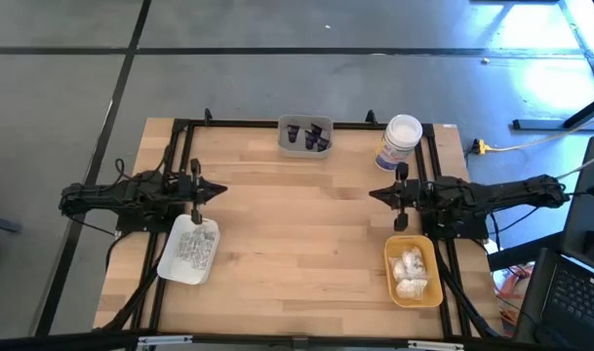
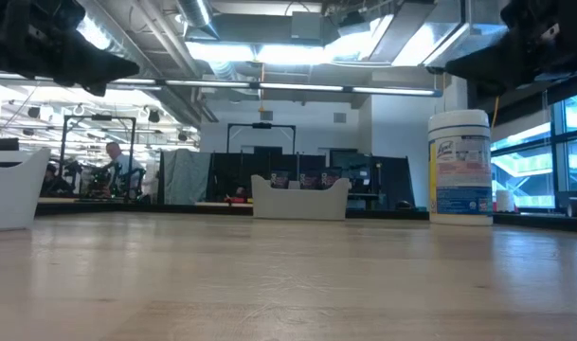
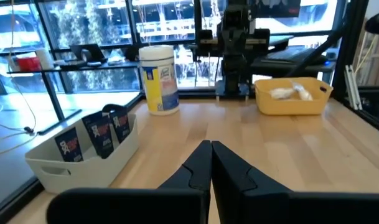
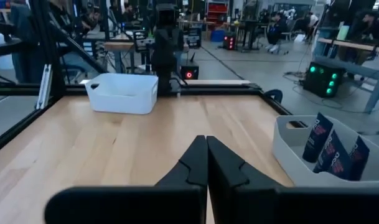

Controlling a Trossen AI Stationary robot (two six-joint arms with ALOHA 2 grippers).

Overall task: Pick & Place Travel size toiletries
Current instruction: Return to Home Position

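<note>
Homing looks all but done: left gripper [image 1: 219,190] mid-left and right gripper [image 1: 374,194] mid-right sit near the table [image 1: 297,239] edges, jaws pressed together, empty; next, open the right gripper.

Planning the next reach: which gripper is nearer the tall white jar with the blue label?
Right. The right gripper sits close to the jar, on its side of the table; the left gripper is far across the table, by the white tray.

two black jointed arms [image 1: 131,198], matte wedge-shaped claws [image 3: 210,146]
</note>
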